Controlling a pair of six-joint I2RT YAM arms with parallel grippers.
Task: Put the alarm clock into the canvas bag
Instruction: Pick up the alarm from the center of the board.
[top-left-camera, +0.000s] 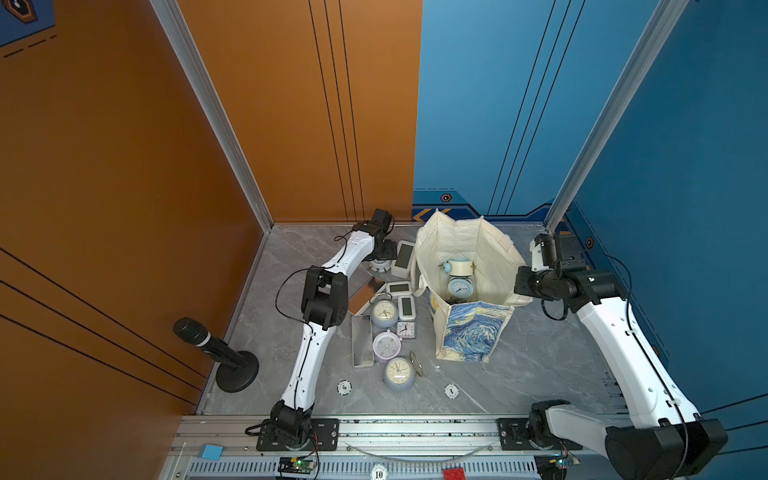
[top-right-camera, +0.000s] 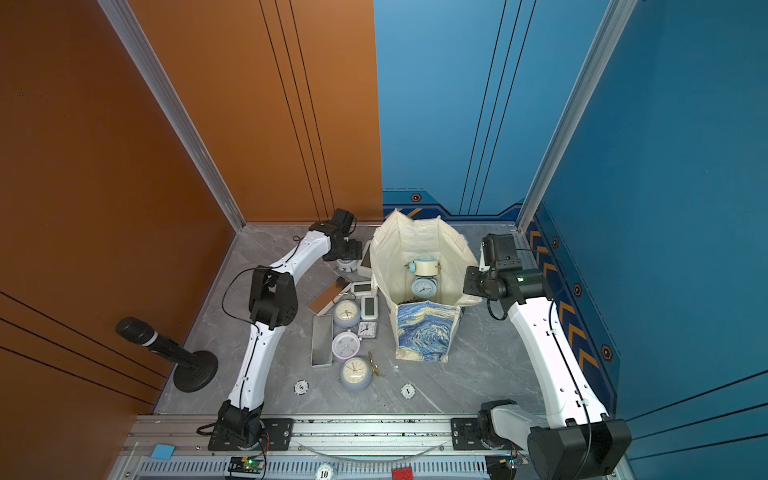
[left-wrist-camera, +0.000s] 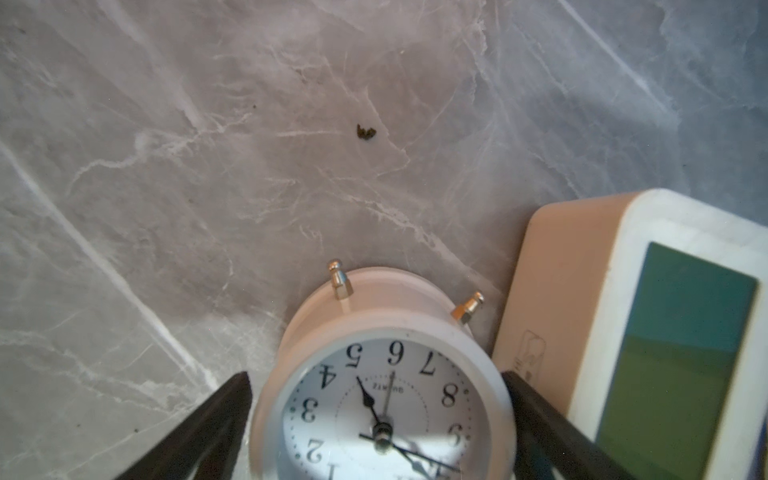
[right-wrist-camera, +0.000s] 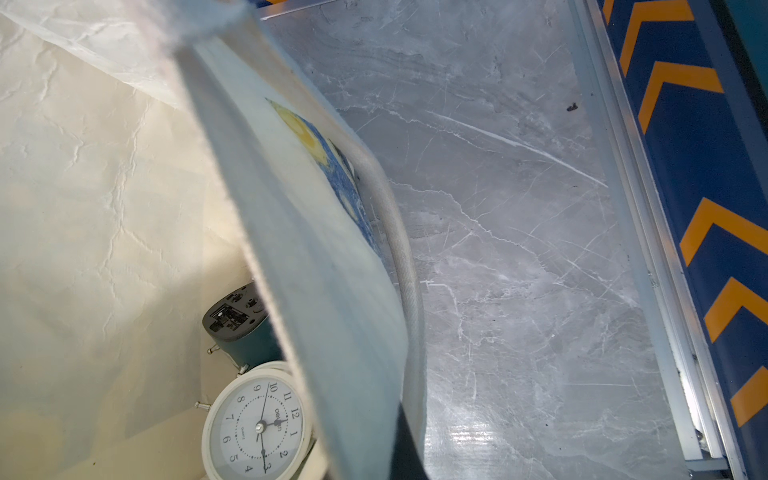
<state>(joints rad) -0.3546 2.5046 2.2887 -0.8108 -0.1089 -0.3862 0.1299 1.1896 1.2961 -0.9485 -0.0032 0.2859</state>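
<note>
A white round alarm clock (left-wrist-camera: 382, 399) lies face up on the marble table at the back left, next to a white digital clock (left-wrist-camera: 648, 332). My left gripper (left-wrist-camera: 377, 376) is open, its black fingers (left-wrist-camera: 224, 411) standing either side of that clock's rim. In both top views the wrist hides most of this clock (top-left-camera: 379, 266) (top-right-camera: 346, 264). The canvas bag (top-left-camera: 469, 332) (top-right-camera: 424, 332) stands open at the back centre. A cream alarm clock and a blue one lie inside it. My right gripper (top-left-camera: 521, 291) is shut on the bag's right rim (right-wrist-camera: 299, 232).
Several more clocks lie left of the bag: two blue ones (top-left-camera: 384, 313) (top-left-camera: 399, 373), a lilac one (top-left-camera: 386, 345) and small digital ones (top-left-camera: 405, 307). A metal tin (top-left-camera: 362, 340), a brown panel (top-left-camera: 365, 293), two poker chips (top-left-camera: 344, 387) and a microphone (top-left-camera: 216, 349) are around.
</note>
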